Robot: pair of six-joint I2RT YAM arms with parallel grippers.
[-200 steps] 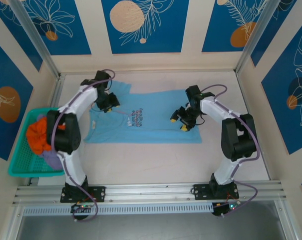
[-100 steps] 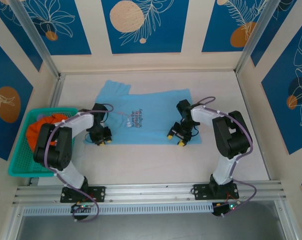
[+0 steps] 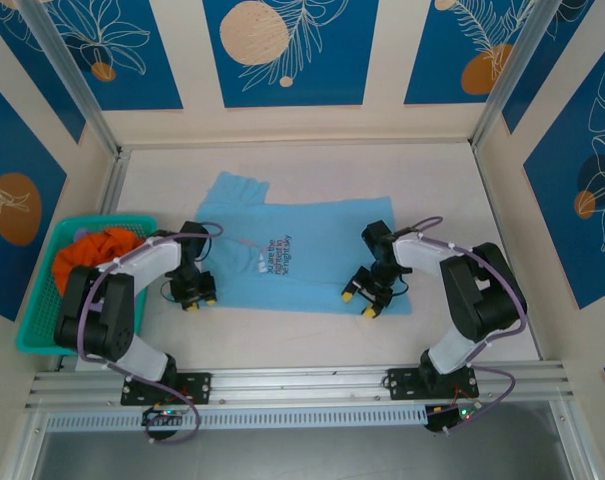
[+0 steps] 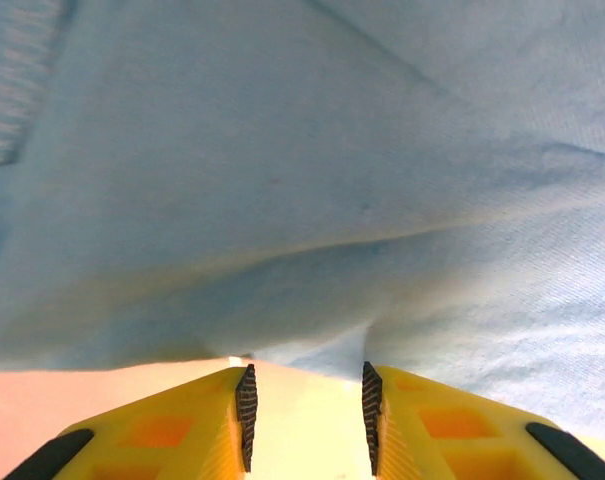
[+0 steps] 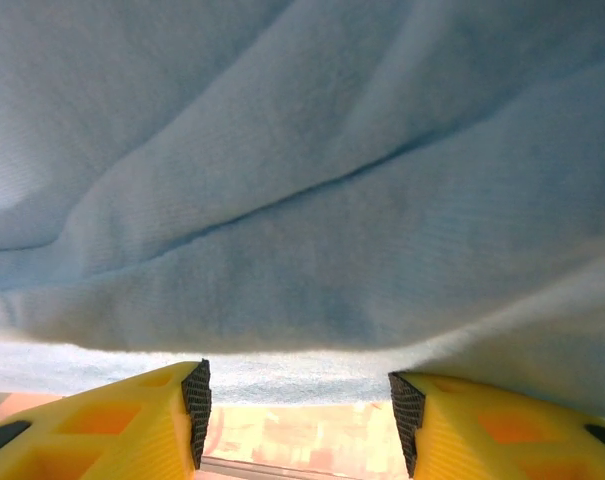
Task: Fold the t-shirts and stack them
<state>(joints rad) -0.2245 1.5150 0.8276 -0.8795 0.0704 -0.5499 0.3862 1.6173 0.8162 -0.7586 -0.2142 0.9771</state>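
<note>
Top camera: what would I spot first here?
A big sky-blue t-shirt lies spread out in the middle of the table. The left gripper and right gripper sit open at its near corners. On the left, a teal basket holds bright orange cloth.

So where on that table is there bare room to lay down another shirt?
Bare table: the near strip between the blue shirt and the metal rail, and the far right corner beyond the right arm. The left is crowded: basket, left arm and shirt sit close together.
</note>
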